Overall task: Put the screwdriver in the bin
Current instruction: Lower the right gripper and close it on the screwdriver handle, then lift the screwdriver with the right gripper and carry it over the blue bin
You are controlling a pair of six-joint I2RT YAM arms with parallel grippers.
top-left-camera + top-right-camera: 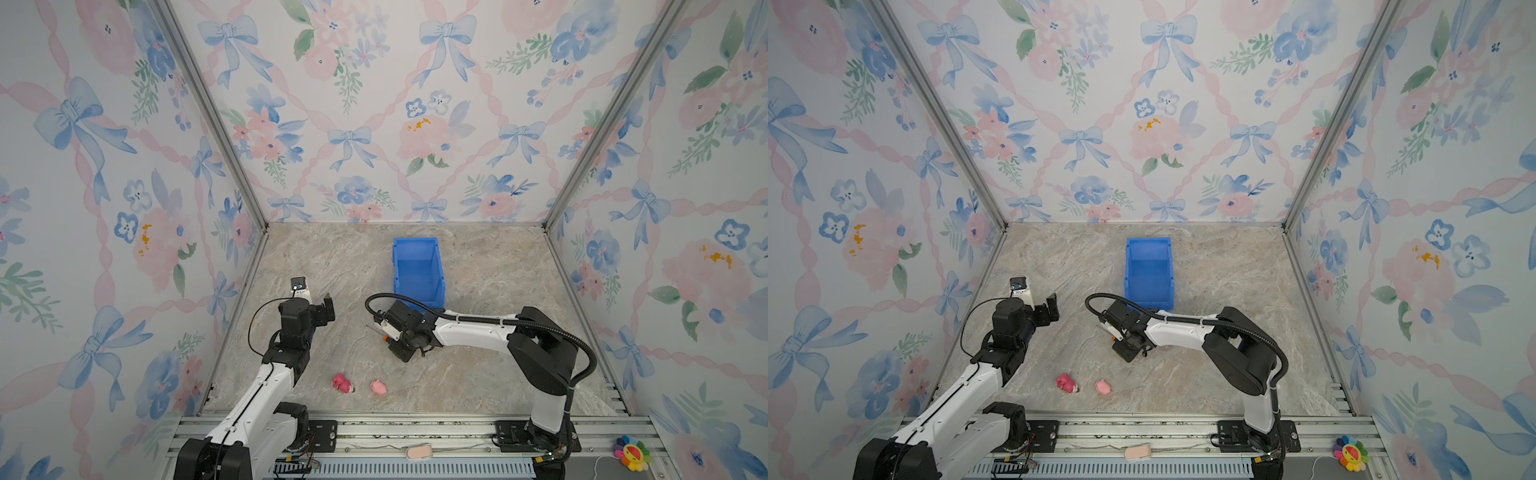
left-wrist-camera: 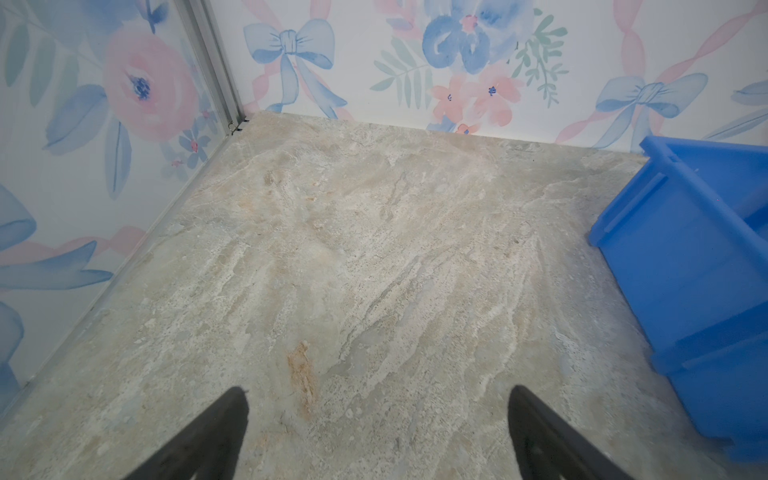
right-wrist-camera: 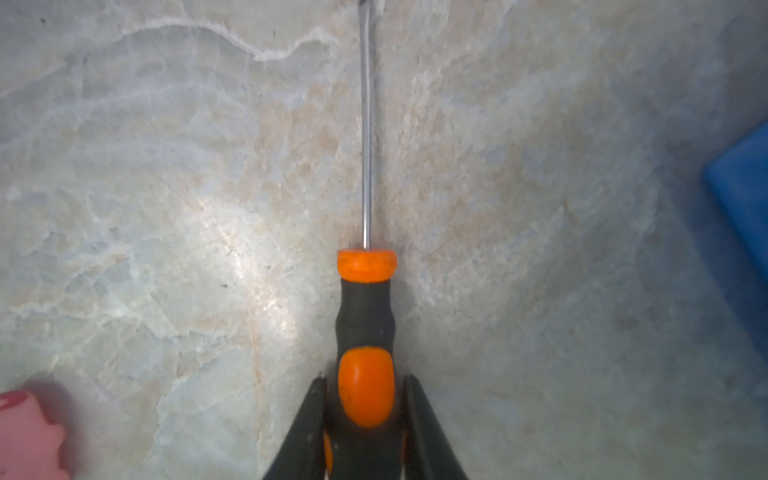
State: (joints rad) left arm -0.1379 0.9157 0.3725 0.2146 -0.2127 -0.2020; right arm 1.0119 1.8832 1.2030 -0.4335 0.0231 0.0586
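- Left gripper (image 2: 378, 399): its two black fingers stand wide apart with nothing between them. It hangs above bare marble table (image 1: 478, 270) at about 9 o'clock in both top views, near the left wall's metal edge.
- Two pink toys (image 1: 341, 382) (image 1: 378, 386) lie side by side at 6 o'clock, near the table's front rail. A corner of one is cut off in the right wrist view.
- Screwdriver (image 3: 365, 316): it lies low along the tabletop at centre, and whether it touches the marble cannot be told. Its long axis runs from 4 o'clock to 10 o'clock, with the thin shaft pointing to 10 o'clock. Bare table lies ahead of the tip.
- Right gripper (image 3: 365, 380): the fingers are clamped narrowly on the rear of the orange-and-black handle. In both top views the wrist hides most of the handle, leaving an orange spot (image 1: 385, 338) visible.
- Bin (image 1: 398, 270): blue and open-topped, it sits at 1 o'clock from the screwdriver, its long axis running 12 to 6. The arm's cable crosses its near end. There is open marble to its right.
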